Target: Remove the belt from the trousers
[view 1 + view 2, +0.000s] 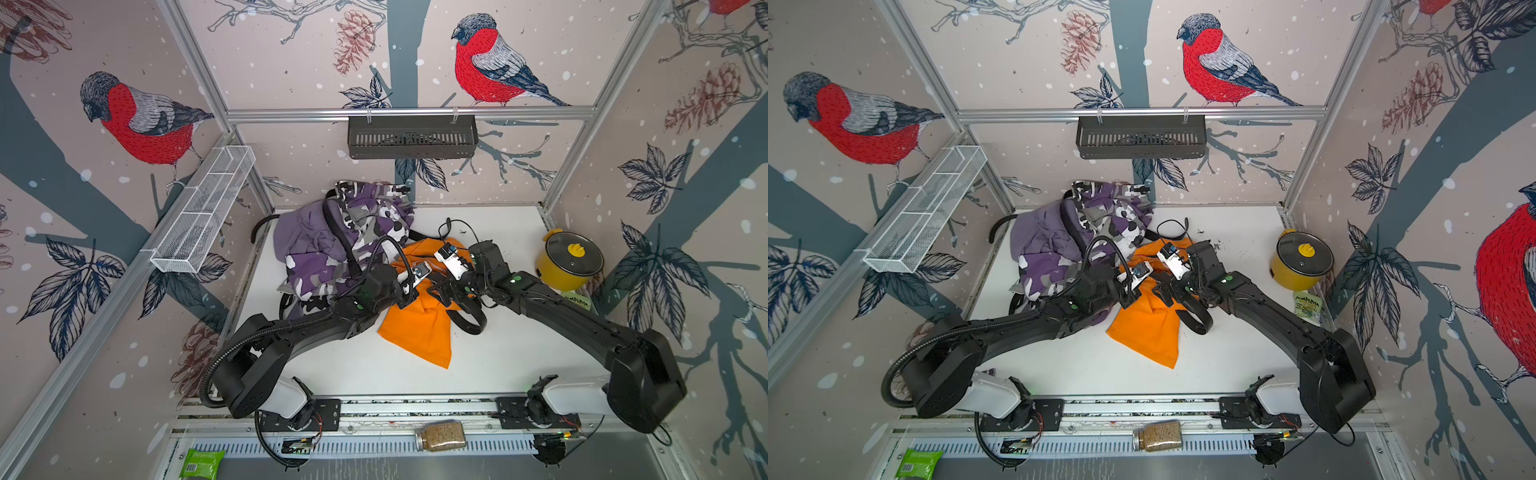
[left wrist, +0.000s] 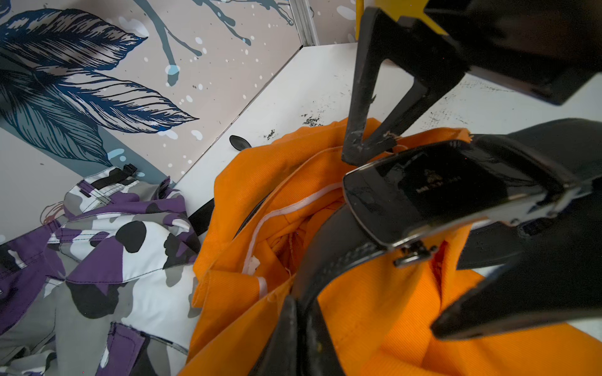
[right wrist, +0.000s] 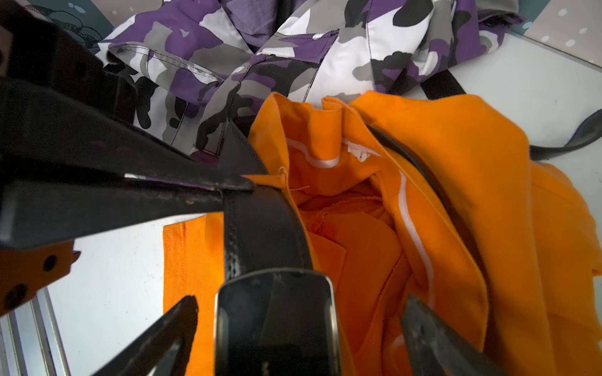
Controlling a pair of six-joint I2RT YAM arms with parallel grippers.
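**Three pairs of trousers, and no belt fully out yet**

The orange trousers (image 1: 419, 332) lie crumpled near the middle of the white table (image 1: 498, 365), and both arms are bent over them. Their black belt (image 1: 471, 322) is only partly free. A loop of it curls on the bare table just beside the cloth, toward the right edge. The right wrist view shows the strap running on along the folded waistband, so I judge some loops are yet to be cleared.

The left gripper (image 3: 228, 190) is clenched on the strap close behind the glossy black buckle (image 2: 449, 195). The right gripper (image 3: 301, 302) stands wide, a finger on either side of the buckle, gripping nothing that I can see.

Toward the far left corner the camouflage trousers (image 1: 374, 216) lie heaped over the lilac trousers (image 1: 299, 237). A dark strap crosses that heap and another end pokes out at the table's left edge. They look like belts, though I cannot tell how they are threaded.

By my reckoning the job is at an early stage. The orange pair's belt wants drawing through the rest of its loops, and the other two pairs may follow.
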